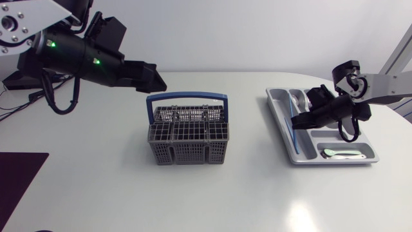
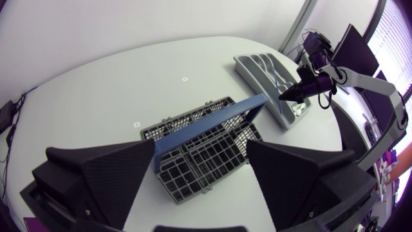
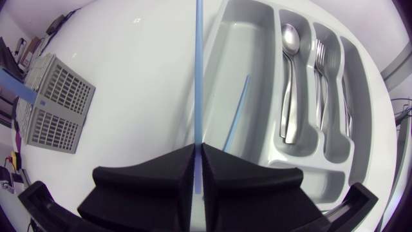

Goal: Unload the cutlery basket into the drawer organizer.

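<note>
The grey cutlery basket (image 1: 188, 134) with a blue handle (image 1: 187, 98) stands mid-table; I see no cutlery in it. My left gripper (image 1: 154, 77) hangs above and behind its left end, open, with the basket (image 2: 199, 145) ahead of its spread fingers (image 2: 109, 174). The grey drawer organizer (image 1: 278, 109) lies at the right. Over its left side my right gripper (image 1: 297, 120) is shut on a thin blue stick (image 3: 197, 77) that runs ahead along the organizer's outer rim. A second blue stick (image 3: 236, 109) lies in the nearest long compartment, spoons (image 3: 290, 84) and forks (image 3: 328, 77) in those beside it.
A pale piece of cutlery (image 1: 341, 153) lies in the organizer's cross compartment at its near end. A dark mat (image 1: 19, 177) covers the table's front left corner. Bare white tabletop (image 1: 251, 187) surrounds the basket.
</note>
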Controlling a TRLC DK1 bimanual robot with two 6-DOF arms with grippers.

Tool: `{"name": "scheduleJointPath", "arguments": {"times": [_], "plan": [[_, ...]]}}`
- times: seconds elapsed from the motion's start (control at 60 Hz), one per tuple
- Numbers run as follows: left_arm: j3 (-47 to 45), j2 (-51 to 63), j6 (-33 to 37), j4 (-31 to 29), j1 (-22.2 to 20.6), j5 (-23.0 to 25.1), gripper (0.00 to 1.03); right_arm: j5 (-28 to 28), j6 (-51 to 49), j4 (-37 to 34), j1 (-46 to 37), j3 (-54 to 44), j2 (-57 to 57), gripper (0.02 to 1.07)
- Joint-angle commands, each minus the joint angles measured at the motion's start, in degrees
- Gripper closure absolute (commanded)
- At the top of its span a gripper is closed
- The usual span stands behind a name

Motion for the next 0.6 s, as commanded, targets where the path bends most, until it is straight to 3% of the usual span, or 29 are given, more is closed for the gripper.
{"name": "scheduleJointPath", "arguments": {"times": [0.0, 0.283, 0.317, 0.383, 0.4, 0.45, 0.583], "plan": [[-3.0, -1.8, 1.8, 1.1, 1.8, -0.3, 0.05, 0.7, 1.8, 0.1, -0.6, 2.3, 3.5, 1.01], [-6.9, -3.2, 3.6, 2.0, 6.3, -0.3, 0.05, 1.9, 2.1, 0.0, -0.4, 5.5, 8.5, 0.99], [-7.2, -3.4, 3.9, 2.0, 7.0, -0.3, 0.05, 2.0, 2.1, 0.0, -0.4, 5.6, 8.5, 0.90], [-7.9, -3.7, 4.2, 2.0, 8.2, -0.3, 0.05, 2.1, 2.4, 0.0, -0.3, 5.3, 7.9, 0.56], [-8.2, -3.7, 4.5, 2.0, 8.7, -0.3, 0.05, 2.2, 2.4, 0.0, -0.3, 4.9, 7.2, 0.41], [-8.6, -3.8, 4.9, 2.1, 9.9, -0.3, 0.05, 3.1, 2.4, 0.1, -0.2, 3.9, 5.7, 0.24], [-10.4, -2.5, 6.0, 2.3, 11.9, -1.3, 0.05, 5.3, 2.4, 1.6, 1.7, -0.4, -0.9, 0.15]]}}
